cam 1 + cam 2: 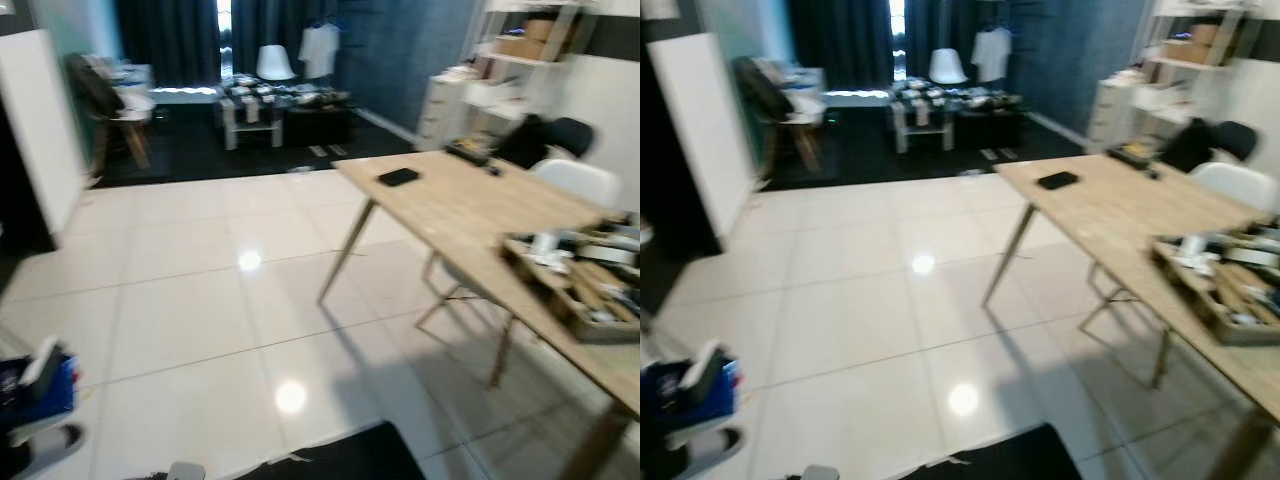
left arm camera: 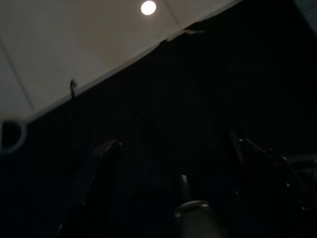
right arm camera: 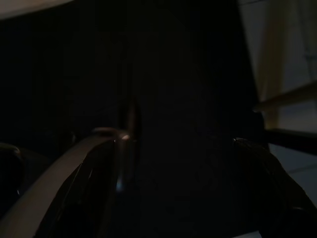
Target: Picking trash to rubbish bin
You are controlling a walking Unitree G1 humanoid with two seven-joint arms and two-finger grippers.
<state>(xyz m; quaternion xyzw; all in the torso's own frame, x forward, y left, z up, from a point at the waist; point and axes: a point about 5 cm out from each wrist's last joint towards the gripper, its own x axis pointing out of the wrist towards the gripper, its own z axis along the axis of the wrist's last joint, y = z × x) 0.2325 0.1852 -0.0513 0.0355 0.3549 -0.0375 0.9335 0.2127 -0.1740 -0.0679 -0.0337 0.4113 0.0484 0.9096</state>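
view: blurred, head camera looks over a room with white tile floor (image 1: 200,300)
far left: white panel (image 1: 35,130) against the wall, dark gap beside it
bottom left: blue item (image 1: 40,385) with a white piece on top, on the floor; can't tell what it is, any writing unreadable
back left: wooden chair (image 1: 115,110) with stuff piled on it
back middle: low table (image 1: 250,105) with clutter, white chair (image 1: 275,62) behind it, white shirt (image 1: 320,48) hanging by dark curtains
bottom middle: black top of my own base
right: wooden surface (image 1: 470,215) on slanted legs, black flat object (image 1: 399,177) near its far corner
far right: wooden tray (image 1: 580,285) of mixed small items on the surface, labels too blurred to read
back right: white shelf (image 1: 520,60) with boxes
left hand (image 2: 173,168): fingers spread apart, nothing between, over my own dark base
right hand (image 3: 173,168): fingers spread apart, nothing between, very dark
trash, bin: can't tell where
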